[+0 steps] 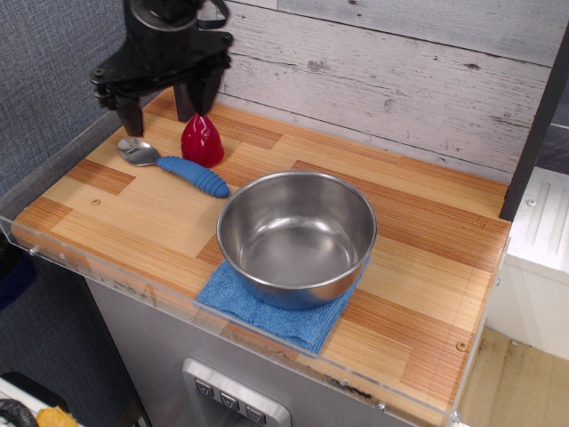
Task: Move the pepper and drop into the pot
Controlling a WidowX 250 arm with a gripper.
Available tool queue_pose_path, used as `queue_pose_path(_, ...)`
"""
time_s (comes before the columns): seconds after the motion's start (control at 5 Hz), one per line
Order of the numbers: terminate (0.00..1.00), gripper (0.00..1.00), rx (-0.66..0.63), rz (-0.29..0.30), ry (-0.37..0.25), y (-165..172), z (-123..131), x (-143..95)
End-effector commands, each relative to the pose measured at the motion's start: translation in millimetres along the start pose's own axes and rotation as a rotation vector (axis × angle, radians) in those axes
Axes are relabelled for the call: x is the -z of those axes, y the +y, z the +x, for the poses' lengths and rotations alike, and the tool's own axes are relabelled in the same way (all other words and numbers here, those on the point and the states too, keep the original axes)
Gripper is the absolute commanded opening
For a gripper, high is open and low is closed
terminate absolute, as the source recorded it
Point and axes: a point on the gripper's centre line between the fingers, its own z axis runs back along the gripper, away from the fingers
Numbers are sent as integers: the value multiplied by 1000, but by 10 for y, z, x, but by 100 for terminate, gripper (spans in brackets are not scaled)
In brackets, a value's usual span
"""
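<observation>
Pepper (202, 140) stands tip-up on bench (418, 258), 10 o'clock from pot (296, 236), untouched. Gripper (158, 111) hovers at pepper's 10 o'clock, fingers (131, 116) spread wide, holding nothing. Advice: shift toward 4 o'clock, straddle the pepper, descend below the taper, avoid spoon (173, 164).

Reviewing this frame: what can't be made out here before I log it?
- Arm above the gripper: cut off by the top edge.
- Back of the pepper: hidden by its own body.
- Middle of the blue cloth: covered by the pot.
- Exact height of the jaws above the table: the single view cannot settle it.
</observation>
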Motion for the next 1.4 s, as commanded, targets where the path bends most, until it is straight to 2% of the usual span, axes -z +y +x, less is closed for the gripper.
queue_pose_path(0.0, 0, 100, 54, -84, -25, -20, 381, 169)
queue_pose_path(0.2, 0, 100, 32, -140, 3, -7, 443, 312)
queue_pose_path(0.6, 0, 100, 112, -256, -50, -120, 470, 489)
queue_pose_path(0.8, 0, 100, 162, -294, -60, -247, 427, 513)
queue_pose_path(1.2, 0, 100, 187, -289, -30, -363, 309, 652)
